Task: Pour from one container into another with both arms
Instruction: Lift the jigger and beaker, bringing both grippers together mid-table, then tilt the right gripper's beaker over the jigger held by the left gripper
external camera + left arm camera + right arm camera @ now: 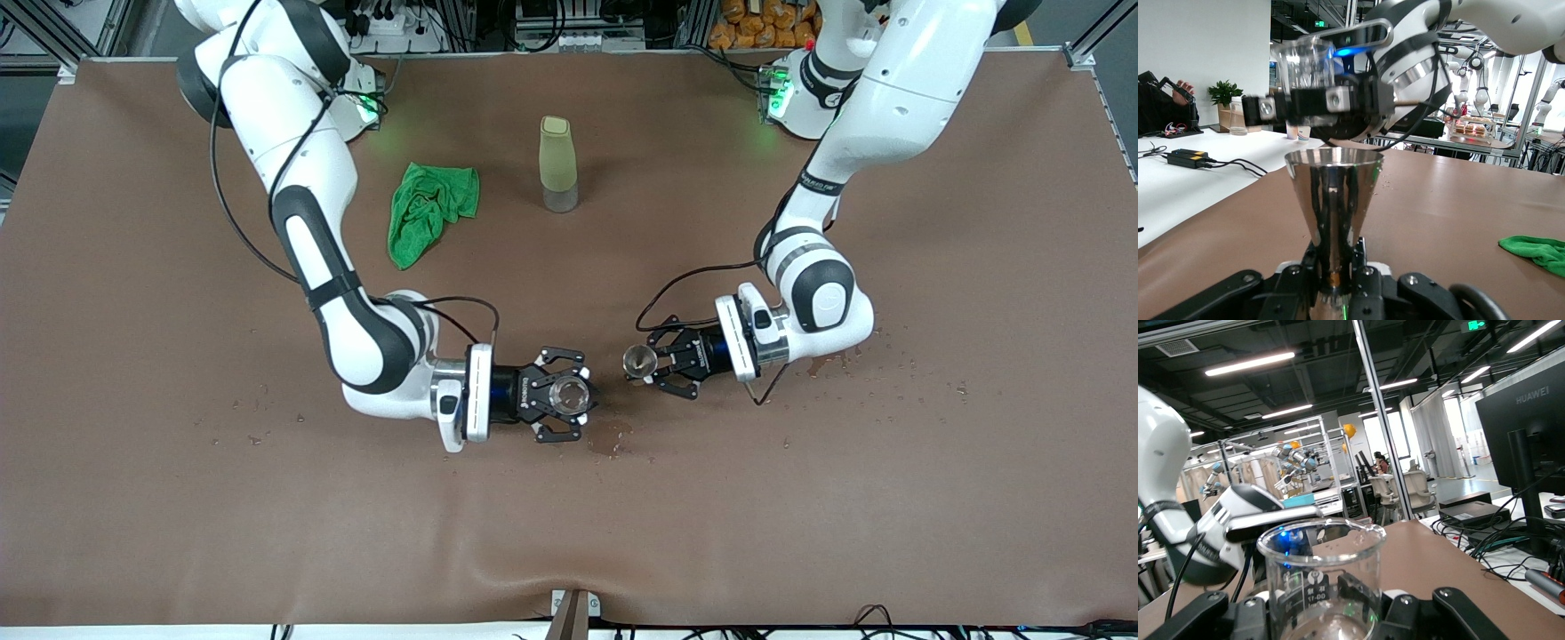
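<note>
My right gripper (569,397) hung over bench (178,498), fingers (558,356) clamped on glass cup (569,396); cup sat upright between them, rim above fingertips, measuring marks on wall. My left gripper (642,363) hung over bench toward left arm's end, fingers (676,388) pinched on narrow stem of silver cup (639,360); flared mouth stood clear above fingers. Two cups close, apart, glass cup higher than silver rim in left wrist view. Wet patch (610,437) on bench just beside glass cup. Olive bottle (557,164) and green cloth (428,212) sat farther from front camera.

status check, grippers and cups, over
Right gripper shut on glass cup, upright. Left gripper shut on silver cup, upright. Cups apart, nothing between.
</note>
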{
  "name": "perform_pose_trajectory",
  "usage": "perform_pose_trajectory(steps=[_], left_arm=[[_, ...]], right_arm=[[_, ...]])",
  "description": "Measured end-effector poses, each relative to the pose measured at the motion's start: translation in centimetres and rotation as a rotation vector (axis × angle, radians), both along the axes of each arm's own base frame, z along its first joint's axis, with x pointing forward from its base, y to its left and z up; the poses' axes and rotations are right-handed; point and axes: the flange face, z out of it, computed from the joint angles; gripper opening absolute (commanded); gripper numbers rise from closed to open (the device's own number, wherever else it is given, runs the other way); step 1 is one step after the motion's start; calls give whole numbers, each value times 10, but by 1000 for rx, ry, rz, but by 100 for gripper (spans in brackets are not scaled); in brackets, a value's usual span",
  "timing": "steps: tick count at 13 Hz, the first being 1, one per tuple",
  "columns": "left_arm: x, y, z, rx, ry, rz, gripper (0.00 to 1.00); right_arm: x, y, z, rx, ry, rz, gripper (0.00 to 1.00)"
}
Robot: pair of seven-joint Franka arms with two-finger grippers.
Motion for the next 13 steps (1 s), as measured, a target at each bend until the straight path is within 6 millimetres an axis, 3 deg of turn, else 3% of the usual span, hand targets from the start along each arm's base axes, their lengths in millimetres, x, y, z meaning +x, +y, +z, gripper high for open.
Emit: perform_pose_trajectory(steps=[7, 10, 13], left_arm=[[14, 1, 5, 8, -15, -14, 0], [24, -2, 6, -1, -16, -12, 0], [30, -8, 2, -6, -15, -16, 0]], right_arm=[[-25, 42, 54, -37, 111, -60, 0], [-47, 58, 64, -64, 195, -71, 0], [-65, 56, 65, -76, 307, -64, 0]])
